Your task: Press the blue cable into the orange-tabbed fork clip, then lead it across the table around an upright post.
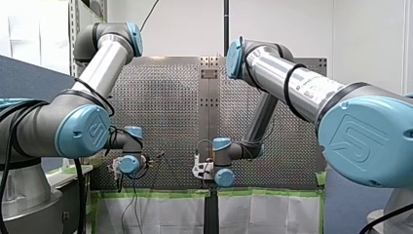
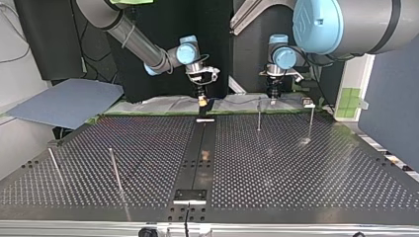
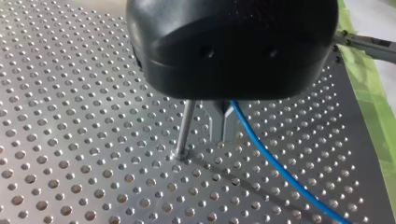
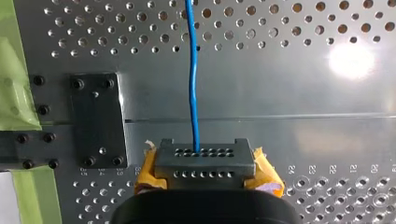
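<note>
Plainly, the tightest spot is at my left gripper [image 3: 223,135]. Its metal fingers look drawn together on the blue cable [image 3: 275,165], which trails away from them over the perforated table [image 3: 70,140], and an upright post [image 3: 185,126] stands just beside them. In the top view that post is right of centre in the upper part. A swing around it could knock a finger against the post or bend it. My right gripper [image 4: 203,161], at the top view's upper middle, has its yellow-padded fingers closed on the same cable. A hard pull from my left arm could drag the cable through that hold or lift it over the post's tip. I cannot pick out the orange-tabbed fork clip, so I cannot tell whether the cable is seated there.
</note>
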You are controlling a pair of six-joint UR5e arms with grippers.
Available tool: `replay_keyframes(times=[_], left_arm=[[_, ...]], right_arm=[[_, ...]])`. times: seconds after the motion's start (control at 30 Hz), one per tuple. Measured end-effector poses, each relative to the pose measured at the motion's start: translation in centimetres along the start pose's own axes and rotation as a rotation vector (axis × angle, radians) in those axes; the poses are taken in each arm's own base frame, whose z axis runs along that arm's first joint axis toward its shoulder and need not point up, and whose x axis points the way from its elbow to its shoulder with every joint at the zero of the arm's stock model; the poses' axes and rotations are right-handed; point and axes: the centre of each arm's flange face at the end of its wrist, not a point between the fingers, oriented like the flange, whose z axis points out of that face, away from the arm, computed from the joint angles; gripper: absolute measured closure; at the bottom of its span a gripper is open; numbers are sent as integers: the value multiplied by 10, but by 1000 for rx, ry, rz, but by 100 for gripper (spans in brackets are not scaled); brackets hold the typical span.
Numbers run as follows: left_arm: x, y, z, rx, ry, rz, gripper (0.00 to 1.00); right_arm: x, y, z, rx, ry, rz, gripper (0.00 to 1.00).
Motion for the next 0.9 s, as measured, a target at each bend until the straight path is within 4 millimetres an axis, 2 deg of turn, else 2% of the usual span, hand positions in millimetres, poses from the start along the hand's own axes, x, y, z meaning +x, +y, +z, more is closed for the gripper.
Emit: replay_keyframes(times=[0.2,0.47,0.9], left_arm=[[4,1,5,-2,0,-12,99],[18,3,27,-8,36,-16,99],[-7,17,73,-17,-7,-83,99]], right_arm=[[2,5,4,-5,10,1,100],[6,9,10,-8,22,2,100],[21,17,30,-19,61,7,100]])
